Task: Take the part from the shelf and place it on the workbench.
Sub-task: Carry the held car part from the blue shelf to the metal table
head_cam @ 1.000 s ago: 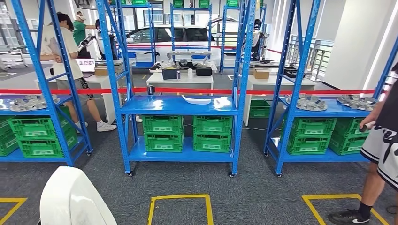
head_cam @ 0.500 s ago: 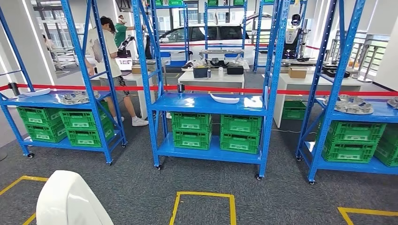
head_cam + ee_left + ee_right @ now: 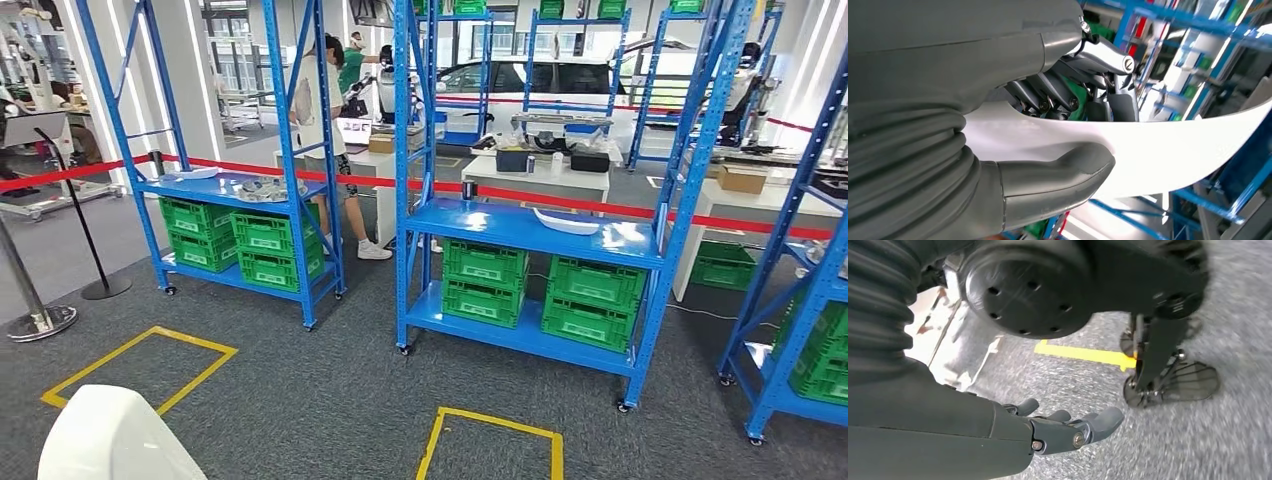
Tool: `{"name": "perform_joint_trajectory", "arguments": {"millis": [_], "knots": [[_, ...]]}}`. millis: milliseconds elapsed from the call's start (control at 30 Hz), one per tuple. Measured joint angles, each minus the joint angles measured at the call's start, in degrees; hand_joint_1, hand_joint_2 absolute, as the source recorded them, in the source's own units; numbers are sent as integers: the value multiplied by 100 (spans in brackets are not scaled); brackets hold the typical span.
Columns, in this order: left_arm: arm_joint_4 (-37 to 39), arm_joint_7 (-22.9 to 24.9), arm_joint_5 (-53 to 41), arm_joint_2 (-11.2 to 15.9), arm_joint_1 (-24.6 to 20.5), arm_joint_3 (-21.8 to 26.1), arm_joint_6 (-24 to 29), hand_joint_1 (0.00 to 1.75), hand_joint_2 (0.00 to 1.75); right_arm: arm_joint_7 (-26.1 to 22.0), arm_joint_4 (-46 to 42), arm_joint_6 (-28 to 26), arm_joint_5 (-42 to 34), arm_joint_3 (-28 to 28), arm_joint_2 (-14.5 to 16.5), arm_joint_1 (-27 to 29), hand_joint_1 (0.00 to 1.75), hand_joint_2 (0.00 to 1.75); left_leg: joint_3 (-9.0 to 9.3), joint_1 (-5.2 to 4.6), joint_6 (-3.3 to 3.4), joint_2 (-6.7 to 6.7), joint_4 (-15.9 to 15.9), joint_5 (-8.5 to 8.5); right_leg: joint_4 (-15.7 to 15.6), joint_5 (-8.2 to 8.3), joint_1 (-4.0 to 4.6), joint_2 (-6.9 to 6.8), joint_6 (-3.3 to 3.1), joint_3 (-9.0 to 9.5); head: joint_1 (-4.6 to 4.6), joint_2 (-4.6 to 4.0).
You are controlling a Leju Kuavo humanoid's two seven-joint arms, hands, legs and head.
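My left hand grips a white curved part, thumb on one face and dark fingers on the other. In the head view the same white part pokes up at the lower left corner. My right hand hangs over the grey floor, fingers loosely stretched, holding nothing. A second white part lies on the middle level of the blue shelf ahead.
Green crates fill the lower shelf levels. A second blue shelf at the left carries metal parts. A person stands behind it. Red barrier tape, post stands and yellow floor squares surround the area.
The whole picture has slid to the right, so the camera has turned left. The person at the right edge has left the view. The white part stays at the lower left corner.
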Motion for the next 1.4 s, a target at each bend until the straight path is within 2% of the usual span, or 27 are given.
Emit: {"name": "perform_joint_trajectory", "arguments": {"millis": [33,67,100,133,200,267,300,367,433,500,567,600,633,667,733,800,867,933,1000,1067,1100,1133,1167,1233,1300,1367,1400], "knots": [[-41,-67,-11,-25,78,7,0,175,175,-39,0,5,21,4,-22,16,0,175,-20,-3,5,-74,6,10,348,-142,-3,55,4,-150,0,0],[-85,-132,-12,-47,161,17,0,175,175,-92,0,9,38,13,-49,32,0,175,-38,-6,4,-156,16,19,542,-179,-5,77,3,-227,-1,0],[-116,-181,-2,-61,227,27,-2,175,175,-149,0,4,46,20,-80,43,0,175,-52,-7,-3,-242,30,26,522,-102,-7,90,-2,-200,0,0],[-132,-213,12,-68,267,31,-8,175,175,-201,0,-1,42,26,-111,48,0,175,-62,-4,-12,-328,45,32,272,69,-11,120,-12,-64,0,0],[-125,-253,-16,-70,260,-9,-32,175,175,-289,0,-9,14,30,-175,45,0,175,-89,-1,-47,-485,85,39,-512,399,-33,353,-34,332,-1,0],[-98,-272,-200,-91,156,-133,-38,175,175,-291,0,-9,32,33,-225,31,0,175,-139,7,-117,-627,110,60,-961,498,-41,541,-55,529,-1,0],[-84,-273,-340,-113,80,-230,-7,175,175,-244,0,-9,74,42,-244,22,0,175,-166,14,-162,-701,104,79,-998,481,-29,537,-72,536,-1,0],[-57,-272,-549,-158,-40,-445,113,175,175,-124,0,-9,128,67,-282,3,0,175,-222,40,-238,-785,83,110,-1031,522,-20,381,-151,544,-2,0],[-20,-285,-573,-144,-108,-580,203,175,175,-67,0,-9,67,81,-292,8,0,175,-352,35,-281,-535,299,-54,-1090,575,-29,244,-237,545,-4,0],[82,-322,-546,-101,-215,-676,219,175,175,-42,0,-9,7,79,-290,42,0,175,-637,26,-310,-160,949,-452,-1108,594,-12,101,-273,527,-5,0],[226,-357,-544,-85,-314,-795,215,175,175,-27,0,-9,2,77,-286,78,0,175,-878,28,-339,-33,1557,-711,-1104,593,8,-73,-280,511,-5,0],[287,-368,-546,-84,-339,-844,214,175,175,-26,0,-9,4,76,-278,85,0,175,-863,28,-343,-11,1599,-685,-1101,591,14,-158,-281,506,-5,0],[338,-380,-550,-79,-363,-886,213,175,175,-24,0,-9,5,76,-268,86,0,175,-735,27,-339,20,1416,-560,-1098,590,18,-238,-280,506,-5,0],[382,-392,-553,-68,-398,-921,213,175,175,-22,1,-9,3,76,-254,83,0,175,-515,20,-323,95,1053,-381,-1093,586,21,-317,-275,511,-5,0],[448,-422,-575,-39,-498,-983,239,175,175,-5,2,-9,6,75,-227,83,0,175,-110,-20,-256,345,317,-126,-1072,566,46,-465,-245,519,-4,0],[477,-452,-602,10,-537,-1021,318,175,175,21,3,-9,49,74,-196,81,0,175,3,-61,-179,432,48,-68,-1056,552,68,-591,-198,527,-2,0],[468,-463,-607,110,-475,-1017,391,175,175,40,4,-9,152,83,-153,66,0,175,-10,-53,-117,290,26,-30,-1045,531,60,-655,-140,548,-2,0],[409,-477,-597,190,-399,-961,414,175,175,46,4,-9,309,135,-111,60,0,175,5,-18,-60,155,-7,8,-836,371,36,-383,-70,483,1,0],[242,-533,-601,202,-252,-823,421,175,175,-21,5,1,466,231,-79,78,0,175,6,1,-26,27,-12,30,-204,15,8,-21,-26,203,4,0],[-72,-561,-592,191,39,-605,431,175,175,-171,7,9,587,326,-62,98,0,175,-8,-1,-20,-108,3,33,457,-235,-6,67,-20,-114,5,0],[-265,-539,-566,184,210,-472,432,175,175,-245,7,9,631,369,-60,104,0,175,-12,-1,-24,-183,13,31,554,-207,-11,74,-24,-167,5,0],[-462,-500,-532,178,364,-327,431,175,175,-309,7,4,668,412,-59,107,0,175,-14,2,-31,-264,26,27,409,-62,-19,89,-31,-106,5,0],[-636,-461,-500,171,489,-185,428,175,175,-351,7,-1,690,448,-59,108,0,175,-15,8,-42,-350,40,21,74,153,-32,143,-38,50,5,0],[-907,-402,-469,153,636,45,422,175,175,-392,7,-9,712,505,-59,108,0,175,-42,19,-93,-534,79,13,-657,434,-70,448,-44,392,4,0],[-1078,-372,-471,136,714,159,421,175,175,-399,7,-9,720,555,-59,98,0,175,-94,36,-180,-709,92,32,-951,463,-71,613,-53,525,3,0],[-1184,-414,-477,136,792,235,434,175,175,-410,7,-9,701,596,-52,70,0,175,-150,65,-275,-848,71,69,-986,490,-55,450,-114,538,3,0],[-1209,-515,-463,169,827,280,458,175,175,-423,6,-9,659,603,-46,56,0,175,-182,68,-309,-787,97,54,-1011,509,-54,371,-161,546,0,0]]}}
